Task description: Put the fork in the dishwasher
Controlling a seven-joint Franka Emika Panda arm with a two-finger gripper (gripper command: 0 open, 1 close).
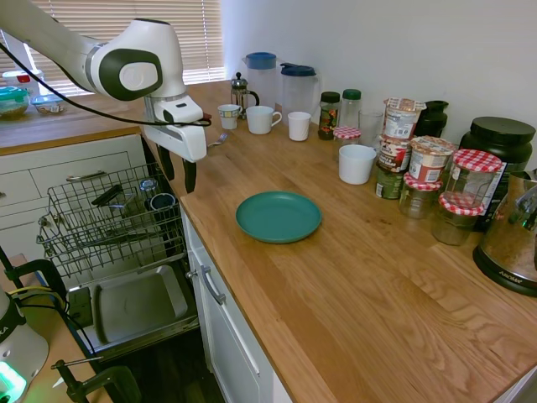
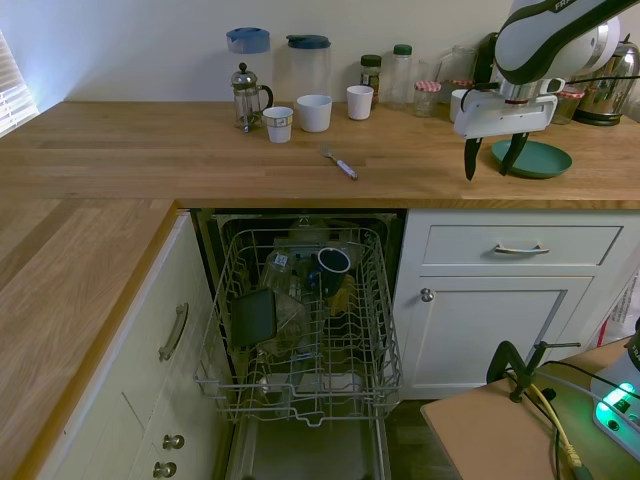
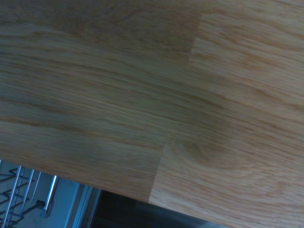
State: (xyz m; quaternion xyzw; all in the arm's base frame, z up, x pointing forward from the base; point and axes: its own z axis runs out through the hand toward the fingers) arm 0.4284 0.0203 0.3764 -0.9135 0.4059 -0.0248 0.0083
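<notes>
wooden counter (image 2: 150,150) holds fork (image 2: 339,162); dishwasher (image 2: 300,330) rack holds mug (image 2: 333,262); gripper (image 2: 492,163) wide, empty.

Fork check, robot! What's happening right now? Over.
Gripper open, empty, above counter edge. Fork on worktop, untouched. Dishwasher open, rack out. Path clear.

Layout: counter with dishwasher open below it.
Fork (image 2: 340,162) lies on the countertop (image 2: 150,150) above the dishwasher (image 2: 300,320), near side of the mugs (image 2: 314,112) and French press (image 2: 247,97). Rack (image 2: 300,385) pulled out, a cup (image 2: 332,264) in it. Plate (image 2: 545,160) on counter right of fork; gripper (image 2: 492,160) hangs between them, above the counter edge.
</notes>
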